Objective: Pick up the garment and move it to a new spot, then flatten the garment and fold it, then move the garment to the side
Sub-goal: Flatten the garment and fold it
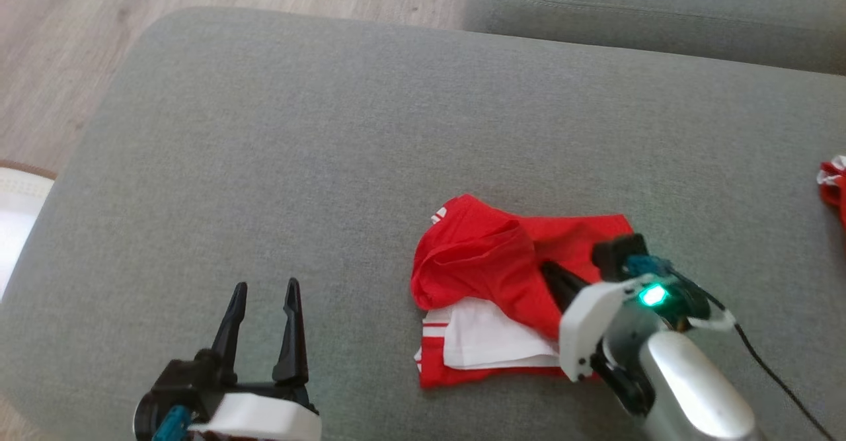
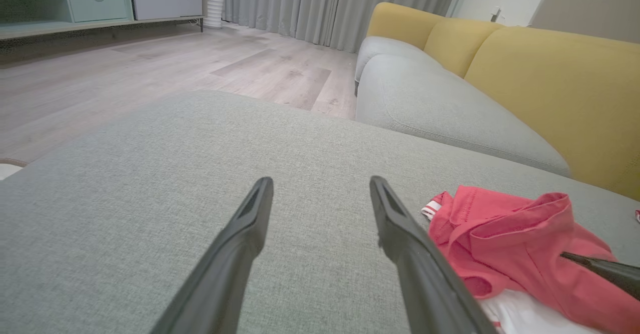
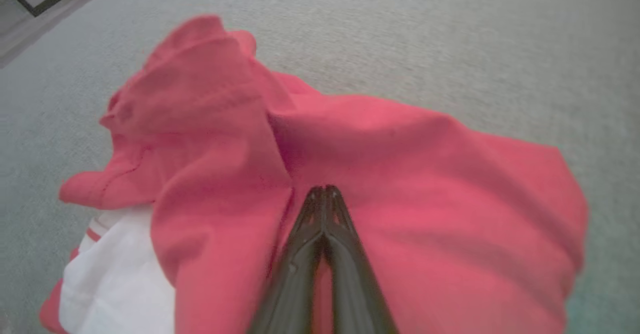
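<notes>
At the far left of the head view a pale wooden plank floor (image 1: 99,4) ran beside a broad grey woven fabric seat cushion (image 1: 330,130), with the edge of a white mat (image 1: 16,209) showing at the cushion's left rim; the left wrist view showed the same floor (image 2: 150,63) reaching back to long grey curtains (image 2: 325,3), and mustard-yellow back cushions (image 2: 550,73) stood along the sofa at the right. The left gripper (image 1: 267,285) hovered low over the near left part of the cushion; its two long dark fingers (image 1: 293,322) stood spread wide apart and held nothing; in its own wrist view the gripper (image 2: 321,181) framed bare grey cushion (image 2: 150,199) between the tips. To the right of it, well apart from those fingers, lay the crumpled red and white cloth garment (image 1: 482,262); it sat on the near right half of the cushion, bunched red fabric on top and a white panel with red stripes showing along its near edge; the left wrist view had the garment (image 2: 500,224) at its lower right, heaped and creased. The right gripper (image 1: 547,269) reached into the garment from the near right; its fingers (image 3: 345,254) were pressed fully together, and the right gripper (image 3: 325,190) held nothing, its bare tips at the red cloth (image 3: 400,148), with a crease running away from that spot; one of its dark fingers (image 2: 600,270) lay across the red fabric in the left wrist view. At the far right edge of the head view, well apart from the garment, a second small piece of red and white cloth (image 1: 833,186) rested on the cushion.
</notes>
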